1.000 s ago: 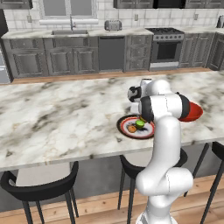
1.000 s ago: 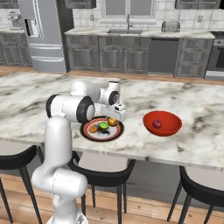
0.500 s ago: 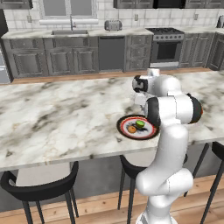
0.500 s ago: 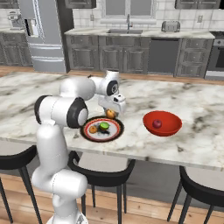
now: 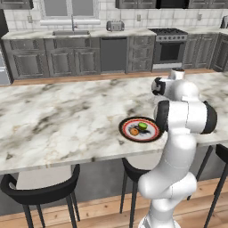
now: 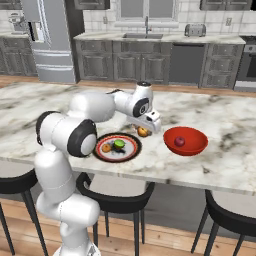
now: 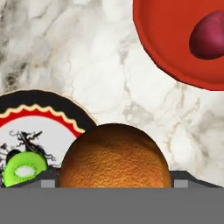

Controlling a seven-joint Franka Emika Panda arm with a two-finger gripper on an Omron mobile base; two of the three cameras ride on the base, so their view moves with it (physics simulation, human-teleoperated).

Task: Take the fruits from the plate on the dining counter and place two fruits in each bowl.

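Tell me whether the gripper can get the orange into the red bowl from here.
Probably yes: the gripper holds the orange just beside the red bowl, whose only content is the dark red fruit.

I'm working in a home kitchen: grey cabinets (image 5: 31,62) at twelve o'clock, a sink (image 5: 69,32) under a window, a toaster (image 5: 115,26), a stove (image 5: 169,50), a steel fridge (image 6: 50,40), black stools (image 5: 42,191) tucked under the marble surface (image 5: 58,120).
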